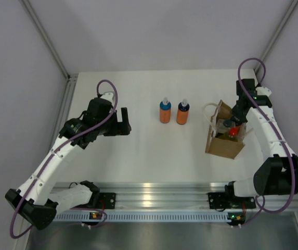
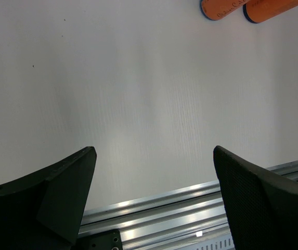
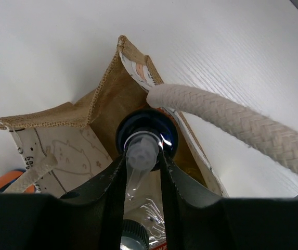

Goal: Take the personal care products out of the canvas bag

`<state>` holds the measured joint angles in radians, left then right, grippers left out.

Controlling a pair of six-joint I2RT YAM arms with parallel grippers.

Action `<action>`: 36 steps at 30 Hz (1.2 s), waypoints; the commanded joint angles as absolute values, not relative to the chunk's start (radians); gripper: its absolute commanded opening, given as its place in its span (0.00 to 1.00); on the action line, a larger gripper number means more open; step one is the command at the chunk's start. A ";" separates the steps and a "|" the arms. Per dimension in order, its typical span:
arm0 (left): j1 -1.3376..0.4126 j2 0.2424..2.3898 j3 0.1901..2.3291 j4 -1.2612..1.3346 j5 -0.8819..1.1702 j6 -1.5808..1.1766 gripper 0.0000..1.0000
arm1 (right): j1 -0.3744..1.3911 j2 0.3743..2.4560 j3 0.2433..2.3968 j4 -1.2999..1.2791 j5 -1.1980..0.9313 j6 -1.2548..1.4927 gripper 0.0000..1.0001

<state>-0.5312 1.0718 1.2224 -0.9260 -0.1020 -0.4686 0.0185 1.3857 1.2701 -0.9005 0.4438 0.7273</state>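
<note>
canvas bag (image 1: 222, 146) stands on right side of counter (image 1: 138, 151). right gripper (image 3: 143, 156) is down in its mouth, pinched on nozzle of dark-capped bottle (image 3: 147, 125), rope handle (image 3: 232, 122) tight alongside. left gripper (image 2: 153, 153) wide open, holding nothing, over open counter left of orange bottles (image 1: 165, 111) (image 1: 183, 112).

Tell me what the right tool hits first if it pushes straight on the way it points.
The dark-capped bottle standing in the tan canvas bag: the right tool pinches its pale nozzle, so its cap lies just ahead, it seems.
</note>
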 commanded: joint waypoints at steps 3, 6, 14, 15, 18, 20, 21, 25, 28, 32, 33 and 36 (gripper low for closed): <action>-0.534 1.075 1.227 -0.888 -0.106 -0.463 0.99 | 0.009 1.373 1.301 -0.857 0.459 0.710 0.20; -0.532 1.075 1.229 -0.888 -0.109 -0.465 0.98 | 0.009 1.376 1.302 -0.858 0.454 0.707 0.12; -0.534 1.080 1.227 -0.888 -0.106 -0.465 0.99 | 0.011 1.387 1.292 -0.858 0.446 0.690 0.13; -0.534 1.081 1.229 -0.888 -0.106 -0.463 0.99 | 0.011 1.387 1.292 -0.859 0.445 0.687 0.16; -0.534 1.083 1.232 -0.888 -0.107 -0.462 0.98 | 0.009 1.385 1.296 -0.857 0.433 0.677 0.26; -0.532 1.086 1.232 -0.888 -0.106 -0.462 0.98 | 0.011 1.385 1.308 -0.857 0.423 0.663 0.31; -0.532 1.088 1.233 -0.888 -0.106 -0.462 0.98 | 0.009 1.382 1.315 -0.859 0.422 0.660 0.32; -0.532 1.091 1.235 -0.888 -0.103 -0.462 0.98 | 0.011 1.367 1.327 -0.859 0.423 0.634 0.34; -0.534 1.091 1.235 -0.888 -0.103 -0.462 0.99 | 0.011 1.362 1.333 -0.859 0.436 0.617 0.34; -0.532 1.094 1.236 -0.888 -0.098 -0.462 0.98 | 0.011 1.356 1.344 -0.859 0.434 0.606 0.31; -0.532 1.095 1.236 -0.888 -0.100 -0.462 0.98 | 0.009 1.355 1.342 -0.859 0.434 0.607 0.31; -0.532 1.094 1.235 -0.888 -0.097 -0.465 0.99 | 0.011 1.359 1.335 -0.858 0.433 0.609 0.30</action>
